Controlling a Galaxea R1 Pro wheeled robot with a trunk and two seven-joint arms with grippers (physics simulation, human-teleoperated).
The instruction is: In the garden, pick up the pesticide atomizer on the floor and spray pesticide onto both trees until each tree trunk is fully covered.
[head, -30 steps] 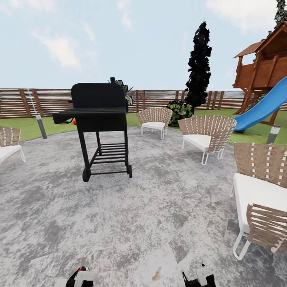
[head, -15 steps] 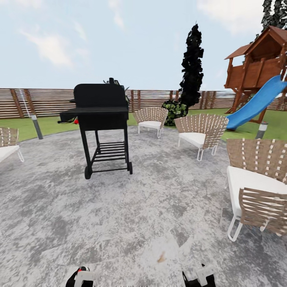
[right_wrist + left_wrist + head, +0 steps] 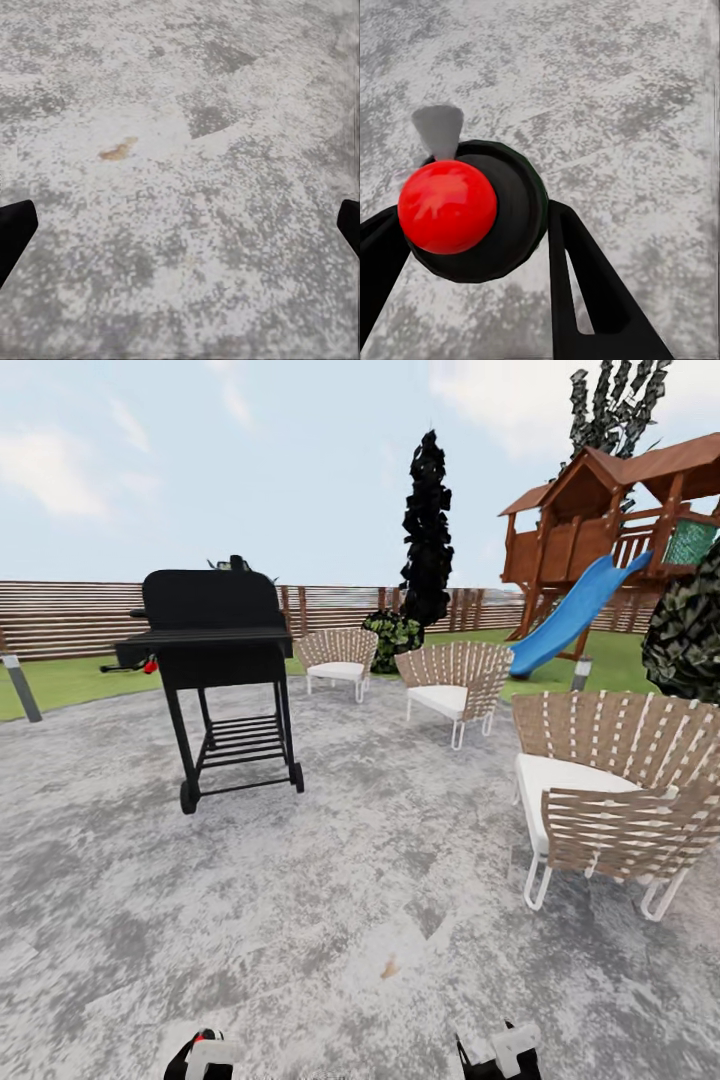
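The pesticide atomizer (image 3: 506,225) sits between the black fingers of my left gripper (image 3: 472,214), which is shut on it. Seen from the left wrist, it is a round dark body with a red ball and a small grey nozzle. In the head view the left gripper (image 3: 205,1057) shows at the bottom edge with a red spot on top, and my right gripper (image 3: 500,1052) sits beside it. The right gripper (image 3: 180,225) is open with nothing in it, over grey speckled paving (image 3: 187,135). The trunks of the two trees are out of view.
A black grill on wheels (image 3: 212,660) stands ahead on the left. Woven chairs with white cushions (image 3: 610,800) (image 3: 450,685) (image 3: 337,660) line the right. Beyond are the lawn (image 3: 60,680), the slat fence (image 3: 60,615), a black narrow tree (image 3: 427,530) and a playhouse with a blue slide (image 3: 570,615).
The whole head view has turned to the right, so the grill and chairs sit further left in the picture and more of the playhouse shows. Both grippers hold the same pose.
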